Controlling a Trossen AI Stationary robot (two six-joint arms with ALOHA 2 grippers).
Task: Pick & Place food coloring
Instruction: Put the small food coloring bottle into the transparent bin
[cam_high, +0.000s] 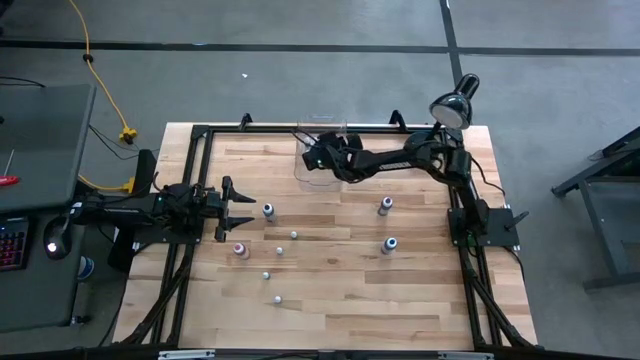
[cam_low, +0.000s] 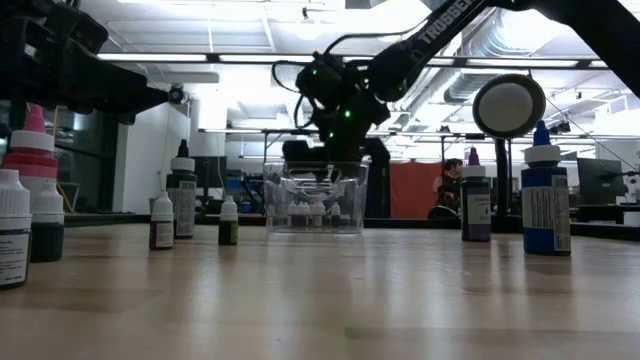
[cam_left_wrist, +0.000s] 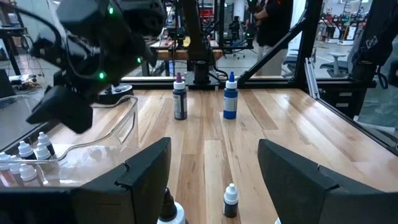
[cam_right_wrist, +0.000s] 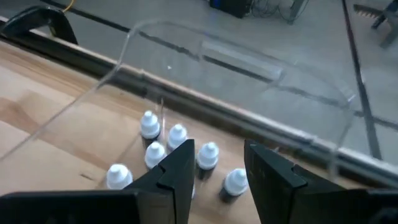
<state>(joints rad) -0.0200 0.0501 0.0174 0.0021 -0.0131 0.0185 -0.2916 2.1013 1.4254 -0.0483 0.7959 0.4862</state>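
the right pincer (cam_right_wrist: 214, 168) hangs over the clear bin (cam_high: 322, 160), fingers parted and empty. several food coloring bottles (cam_right_wrist: 177, 135) stand inside the bin; others (cam_high: 268, 211) dot the desk (cam_high: 400, 300) nearby. the left pincer (cam_left_wrist: 214, 168) waits open beside them.

In the high view the clear bin (cam_high: 318, 160) sits at the upper middle of the table (cam_high: 400, 300), with the right gripper (cam_high: 320, 155) above it. Several food coloring bottles (cam_right_wrist: 177, 134) stand inside the bin. The left gripper (cam_high: 240, 208) hangs at the table's left side. More bottles stand scattered across the middle of the table, below the bin. A lamp (cam_high: 455, 103) stands at the upper right corner.
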